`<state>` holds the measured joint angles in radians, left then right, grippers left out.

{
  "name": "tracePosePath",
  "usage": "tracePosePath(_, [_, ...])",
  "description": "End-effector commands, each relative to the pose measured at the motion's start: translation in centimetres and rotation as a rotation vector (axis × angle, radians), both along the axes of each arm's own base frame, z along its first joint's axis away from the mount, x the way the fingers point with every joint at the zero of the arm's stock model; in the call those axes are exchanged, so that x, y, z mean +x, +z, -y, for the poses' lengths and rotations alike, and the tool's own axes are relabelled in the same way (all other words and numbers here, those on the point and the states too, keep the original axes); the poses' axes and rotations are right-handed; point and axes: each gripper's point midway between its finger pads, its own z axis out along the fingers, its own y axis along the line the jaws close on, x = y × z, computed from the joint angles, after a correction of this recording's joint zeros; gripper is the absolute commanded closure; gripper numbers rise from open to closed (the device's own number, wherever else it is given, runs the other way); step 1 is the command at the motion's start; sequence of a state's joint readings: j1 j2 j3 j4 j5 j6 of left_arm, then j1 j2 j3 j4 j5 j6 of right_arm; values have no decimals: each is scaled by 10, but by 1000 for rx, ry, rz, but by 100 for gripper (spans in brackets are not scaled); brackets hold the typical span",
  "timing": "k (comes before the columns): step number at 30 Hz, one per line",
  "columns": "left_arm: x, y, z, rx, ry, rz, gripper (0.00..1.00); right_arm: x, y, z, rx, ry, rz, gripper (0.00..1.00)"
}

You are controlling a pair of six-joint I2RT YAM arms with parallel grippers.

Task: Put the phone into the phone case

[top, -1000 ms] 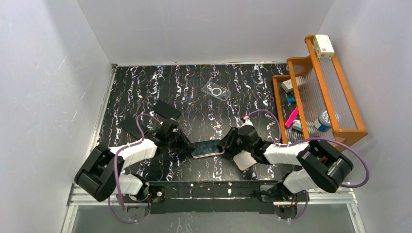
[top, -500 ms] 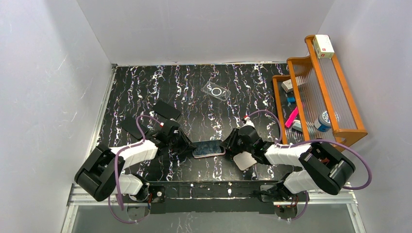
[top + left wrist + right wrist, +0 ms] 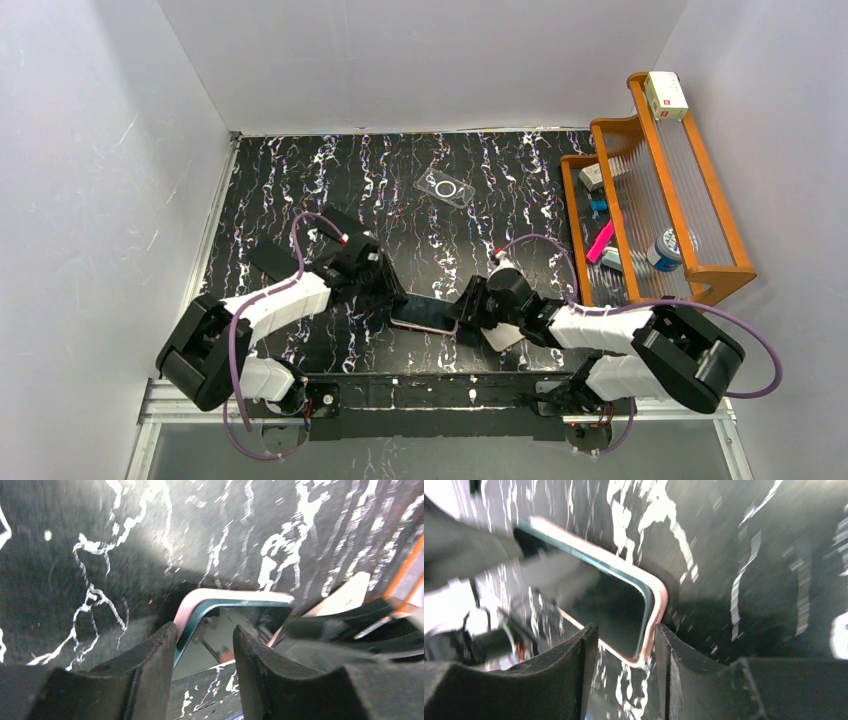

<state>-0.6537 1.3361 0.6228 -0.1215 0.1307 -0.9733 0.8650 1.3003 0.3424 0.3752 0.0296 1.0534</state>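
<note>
In the top view the phone lies flat on the black marbled table, in the lower middle of the frame, with its dark screen facing up. It sits between the two arms. The left gripper is at its left end and the right gripper is at its right end.

In the left wrist view the phone sits inside a pink case, and the pink rim runs around the teal edge of the phone at the corner that we see. The two black fingers of this gripper stand apart. The corner of the phone lies in the gap between them, and the pink rim touches the tip of the finger on the left of the frame.

The right wrist view is blurred, but we can see that the fingers there are also apart, with another rounded corner of the phone between them. The pink rim lies against the finger on the right of that frame.

A clear case lies well apart, in the upper middle of the table. A white card lies under the right arm, and a wooden rack stands at the right edge.
</note>
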Motion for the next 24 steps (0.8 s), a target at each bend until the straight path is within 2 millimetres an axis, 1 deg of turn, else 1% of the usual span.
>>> tracePosePath(1, [17,70,32,-241,-145,94,54,-64,40,-37,179,300,-95,46])
tracePosePath(3, [23,75,23,-231,-143,114,45,-71,38,-35,146,340,-108,44])
tracePosePath(4, [23,76,17,-198,-151,119,42,-76,34,-30,114,349,-128,43])
tracePosePath(6, [20,76,6,-124,-178,127,37,-79,34,-23,64,362,-132,40])
tracePosePath(9, [11,73,-9,-55,-184,118,34,-72,38,-9,-31,331,-96,36])
tracePosePath(11, [2,70,-13,-59,-176,103,35,-60,48,-3,-72,294,-36,34])
tracePosePath(13, [-6,66,-15,-75,-160,84,37,-46,62,-2,-96,279,52,30])
tracePosePath(15, [-12,63,-13,-117,-143,78,39,-32,74,-5,-111,285,137,24])
tracePosePath(17, [-16,57,-9,-170,-122,71,41,-20,82,-12,-123,323,212,20])
tracePosePath(18, [-20,51,-8,-191,-112,58,42,-14,81,-16,-142,357,247,18])
tracePosePath(20, [-22,45,-4,-238,-97,45,44,-3,79,-23,-173,399,272,15])
tracePosePath(22, [-23,39,-2,-261,-75,31,46,5,76,-33,-179,445,272,15])
tracePosePath(24, [-24,32,-3,-264,-62,24,48,11,68,-39,-162,478,250,17])
